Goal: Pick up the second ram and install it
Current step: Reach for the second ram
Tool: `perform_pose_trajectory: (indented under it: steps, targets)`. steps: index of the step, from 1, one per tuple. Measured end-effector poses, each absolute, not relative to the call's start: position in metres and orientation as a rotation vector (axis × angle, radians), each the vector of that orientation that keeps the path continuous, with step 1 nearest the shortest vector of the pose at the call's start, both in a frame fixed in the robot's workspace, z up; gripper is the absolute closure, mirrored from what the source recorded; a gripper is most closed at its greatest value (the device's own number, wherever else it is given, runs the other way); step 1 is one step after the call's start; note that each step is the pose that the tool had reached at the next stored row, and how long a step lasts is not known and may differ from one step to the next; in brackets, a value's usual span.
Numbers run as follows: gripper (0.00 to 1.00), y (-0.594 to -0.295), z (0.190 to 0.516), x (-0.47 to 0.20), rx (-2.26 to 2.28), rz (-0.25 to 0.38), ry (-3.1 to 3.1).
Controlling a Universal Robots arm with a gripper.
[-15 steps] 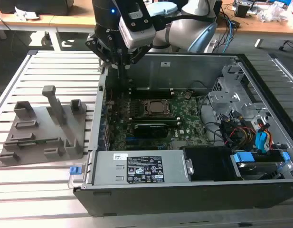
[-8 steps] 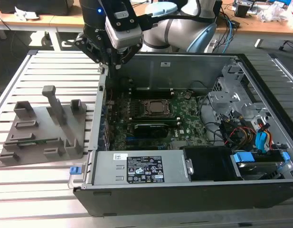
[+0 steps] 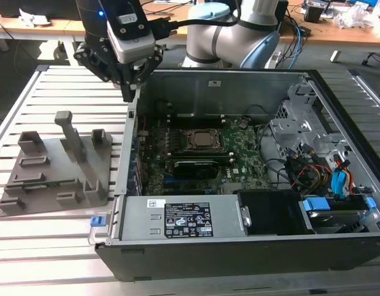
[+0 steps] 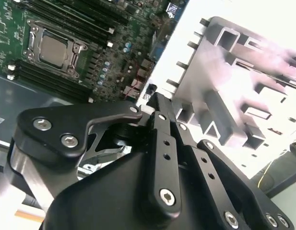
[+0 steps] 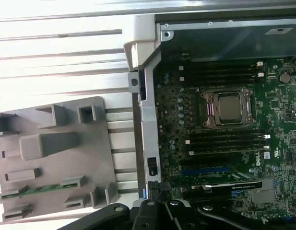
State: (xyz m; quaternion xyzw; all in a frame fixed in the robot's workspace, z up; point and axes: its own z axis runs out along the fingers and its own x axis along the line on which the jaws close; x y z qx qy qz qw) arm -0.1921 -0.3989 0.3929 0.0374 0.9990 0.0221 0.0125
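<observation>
You are in a robotics lab or electronics workshop. Your robot arm (image 3: 239, 37) rises beside a slatted aluminium bench (image 3: 54, 246) that bears an open desktop computer case (image 3: 239, 262), its green motherboard (image 3: 242, 145) bare. A grey plastic fixture tray (image 3: 51, 185) lies beside the case. Behind, wooden desks (image 3: 340, 34) carry tangled cables (image 3: 297, 43).

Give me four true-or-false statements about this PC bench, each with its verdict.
1. A green ram stick lies in the grey holder tray. True.
2. The hand is gripping that ram stick. False: the stick lies in the tray, apart from the hand, which hangs over the case wall nearest the tray.
3. The tray stands at the exterior view's right of the case. False: it is at the left.
4. The processor on the motherboard has no cooler over it. True.
</observation>
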Motion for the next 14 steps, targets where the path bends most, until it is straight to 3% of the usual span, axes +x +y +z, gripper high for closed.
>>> perform_pose_trajectory:
  steps: [14]
  targets:
    - [0.89, -0.399, 0.392, -0.238, 0.117, 0.069, 3.114]
